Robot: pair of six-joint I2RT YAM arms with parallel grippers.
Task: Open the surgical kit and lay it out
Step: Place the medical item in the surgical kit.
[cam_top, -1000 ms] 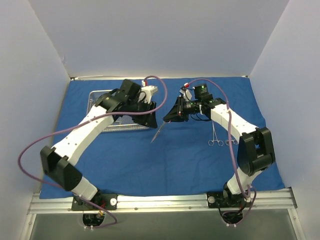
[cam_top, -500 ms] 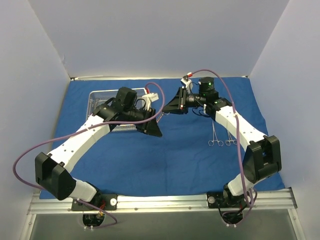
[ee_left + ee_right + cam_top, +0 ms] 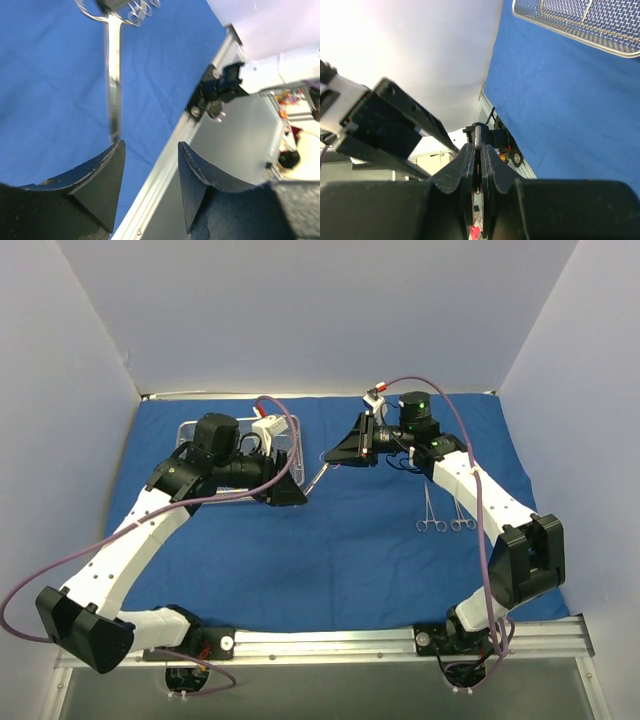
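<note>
My left arm had swung back toward the wire-mesh tray (image 3: 188, 432); the left gripper (image 3: 150, 145) gaped empty, one finger just beside the tip of the instrument (image 3: 114, 80); the right gripper (image 3: 478, 147) pinched its ring end above the blue wrap (image 3: 330, 560); with two other instruments (image 3: 432, 525) already laid out, I judged this handover unfinished.

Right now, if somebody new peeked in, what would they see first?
Probably the two robot arms facing each other over the big blue cloth: the right gripper pinches a thin silver instrument, its tip by the open left gripper. Next, the silver mesh tray at the back left, partly under the left arm, and two more instruments lying on the cloth's right side.
</note>
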